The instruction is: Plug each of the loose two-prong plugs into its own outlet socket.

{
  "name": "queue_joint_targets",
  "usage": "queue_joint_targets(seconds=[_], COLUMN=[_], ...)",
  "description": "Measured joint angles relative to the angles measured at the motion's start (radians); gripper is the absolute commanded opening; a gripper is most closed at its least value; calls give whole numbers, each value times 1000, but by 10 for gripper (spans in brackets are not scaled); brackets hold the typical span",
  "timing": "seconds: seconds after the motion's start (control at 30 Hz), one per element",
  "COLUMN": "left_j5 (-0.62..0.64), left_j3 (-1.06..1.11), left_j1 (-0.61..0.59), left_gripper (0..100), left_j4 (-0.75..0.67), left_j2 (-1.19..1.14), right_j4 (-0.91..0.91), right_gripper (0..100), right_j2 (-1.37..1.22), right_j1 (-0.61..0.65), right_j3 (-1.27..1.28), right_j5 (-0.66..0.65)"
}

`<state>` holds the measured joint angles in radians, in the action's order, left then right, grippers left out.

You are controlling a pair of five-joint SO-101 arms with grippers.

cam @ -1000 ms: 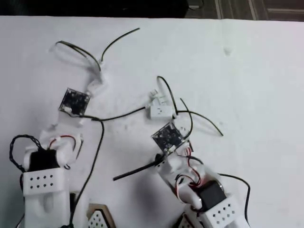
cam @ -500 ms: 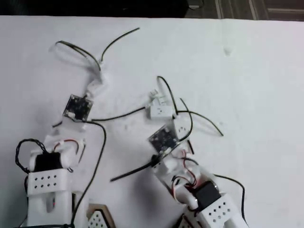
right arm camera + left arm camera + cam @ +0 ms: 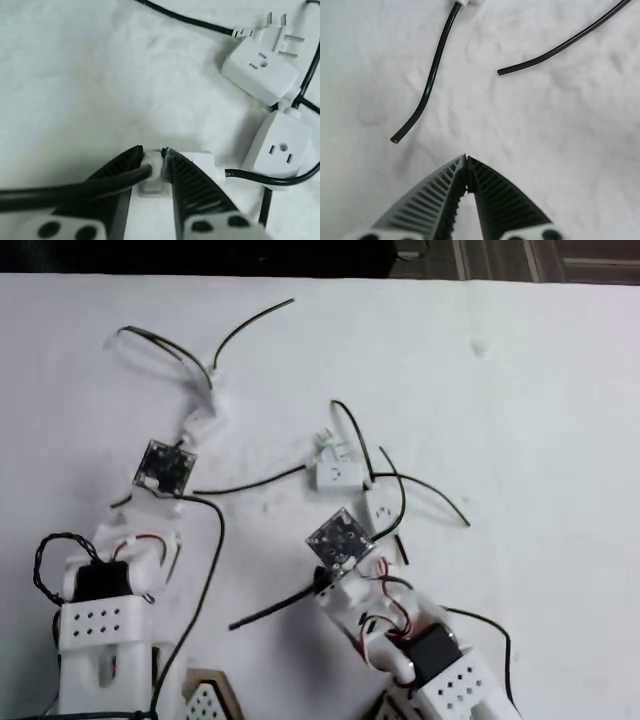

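Note:
My right gripper (image 3: 152,151) is shut on a white two-prong plug (image 3: 151,177) whose black cable (image 3: 270,608) trails off to the side. Beyond it lie two white outlet sockets, one nearer (image 3: 280,142) and one farther (image 3: 261,67), side by side on the white table. A second loose plug (image 3: 276,31) lies prongs-up against the farther socket. My left gripper (image 3: 466,162) is shut with nothing in it, hovering over bare table near two black cable ends (image 3: 396,139). A third white plug (image 3: 203,423) lies just past the left arm.
Black cables loop around the sockets (image 3: 338,474) and across the upper left of the table (image 3: 170,345). A tan perforated piece (image 3: 205,700) sits at the front edge between the arms. The table's far right is bare.
My right arm has drawn back toward the front left with the plug, dragging its cable along. The left arm shifted slightly right early on, then stayed still.

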<state>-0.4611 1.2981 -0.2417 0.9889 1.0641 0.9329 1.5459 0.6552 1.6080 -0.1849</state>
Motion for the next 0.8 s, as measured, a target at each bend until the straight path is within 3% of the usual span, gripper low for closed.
queue_joint_targets(seconds=[0.5, 0.8], left_j5=[0, 0], left_j3=[3, 12], left_j1=[0, 0], left_gripper=[22, 22], left_j4=[0, 0], left_j2=[0, 0], right_j4=[-15, -15], right_gripper=[16, 16], right_j2=[0, 0], right_j1=[-11, -11], right_j3=[46, 71], right_j5=[-15, -91])
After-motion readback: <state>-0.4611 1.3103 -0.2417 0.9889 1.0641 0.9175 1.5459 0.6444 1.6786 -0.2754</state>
